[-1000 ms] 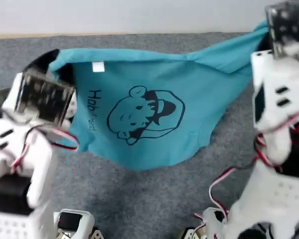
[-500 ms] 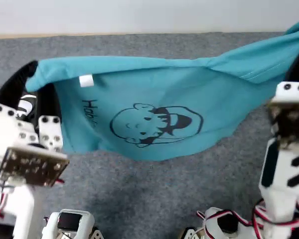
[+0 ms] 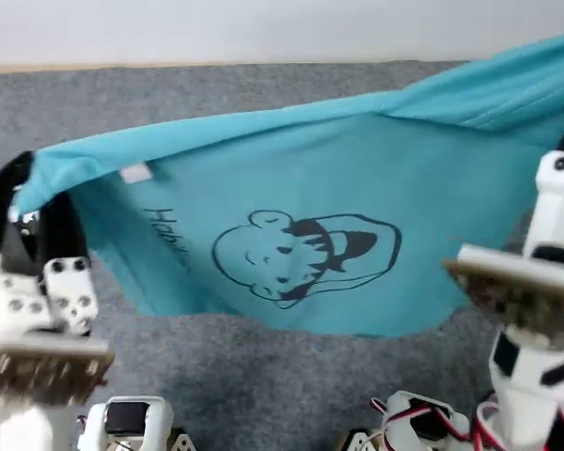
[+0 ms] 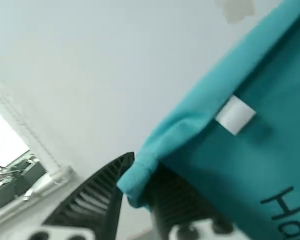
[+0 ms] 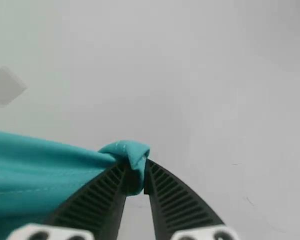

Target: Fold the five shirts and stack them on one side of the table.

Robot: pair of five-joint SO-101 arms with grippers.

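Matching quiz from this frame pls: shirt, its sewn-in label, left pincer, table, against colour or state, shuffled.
Column one:
1 shirt
2 label
3 left pincer
4 table

Column two:
A grey, lying under the fabric
B shut on a fabric edge
C teal, held up off the surface
D small white patch

Pairs: 1-C, 2-D, 3-B, 4-A

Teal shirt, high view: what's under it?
Grey table surface shows below the teal shirt at its hanging hem, and beyond its top edge. Whatever lies beneath the spread cloth is covered. The left tool and right tool each clamp its upper edge.
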